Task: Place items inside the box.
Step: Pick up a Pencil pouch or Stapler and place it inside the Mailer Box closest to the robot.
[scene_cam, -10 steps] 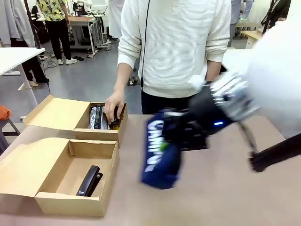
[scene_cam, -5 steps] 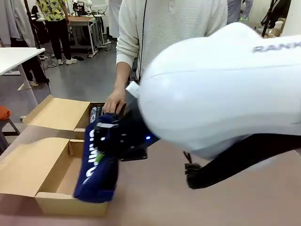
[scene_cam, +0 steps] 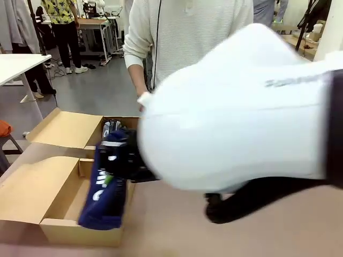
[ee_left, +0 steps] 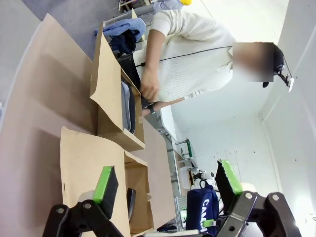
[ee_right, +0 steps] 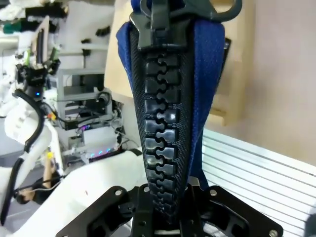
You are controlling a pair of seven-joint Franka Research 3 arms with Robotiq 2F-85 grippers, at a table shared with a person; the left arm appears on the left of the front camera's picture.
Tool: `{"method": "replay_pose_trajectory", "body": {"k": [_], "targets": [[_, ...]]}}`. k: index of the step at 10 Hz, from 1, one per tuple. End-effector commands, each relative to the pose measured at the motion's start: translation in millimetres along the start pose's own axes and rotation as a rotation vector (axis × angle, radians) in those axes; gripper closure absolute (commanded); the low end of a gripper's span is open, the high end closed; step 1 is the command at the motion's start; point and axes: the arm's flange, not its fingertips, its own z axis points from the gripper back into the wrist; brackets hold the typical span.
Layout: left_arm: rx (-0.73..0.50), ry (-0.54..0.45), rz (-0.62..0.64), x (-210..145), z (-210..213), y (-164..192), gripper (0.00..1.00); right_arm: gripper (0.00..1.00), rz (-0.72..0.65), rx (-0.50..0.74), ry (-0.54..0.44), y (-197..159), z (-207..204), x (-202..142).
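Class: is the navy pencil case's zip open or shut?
Shut where visible: on the pencil case, the zip teeth interlock unbroken from the right gripper up to the slider.

pencil case point(ee_right: 206, 64): navy cloth; zip point(ee_right: 158, 123): black plastic; box point(scene_cam: 64, 231): matt brown cardboard

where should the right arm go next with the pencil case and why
Probably shift it a little farther toward the flap lid before lowering. The right gripper holds the pencil case hanging over the box, but its lower end seems close to the box's right wall, so letting go here might catch the rim.
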Motion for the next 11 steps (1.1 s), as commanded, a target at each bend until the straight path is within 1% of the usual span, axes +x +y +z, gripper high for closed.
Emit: {"method": "replay_pose_trajectory", "body": {"k": [1,2,3,4,6,8,10,11], "targets": [[-0.02,-0.016,-0.018,-3,-2,-1,0.0,0.94,-0.01,-0.085,-0.025,60,-56,31],[-0.02,-0.016,-0.018,-3,-2,-1,0.0,0.94,0.005,-0.135,0.008,79,-87,38],[-0.02,-0.016,-0.018,-3,-2,-1,0.0,0.94,0.008,-0.167,0.004,89,-111,39],[-0.02,-0.016,-0.018,-3,-2,-1,0.0,0.94,0.012,-0.192,0.008,94,-134,39],[-0.02,-0.016,-0.018,-3,-2,-1,0.0,0.94,0.014,-0.264,-0.011,89,-175,46],[-0.02,-0.016,-0.018,-3,-2,-1,0.0,0.94,0.0,-0.289,-0.009,79,-200,60],[-0.02,-0.016,-0.018,-3,-2,-1,0.0,0.94,0.004,-0.314,-0.008,74,-213,71],[-0.02,-0.016,-0.018,-3,-2,-1,0.0,0.94,-0.001,-0.336,0.008,71,-221,74]]}}
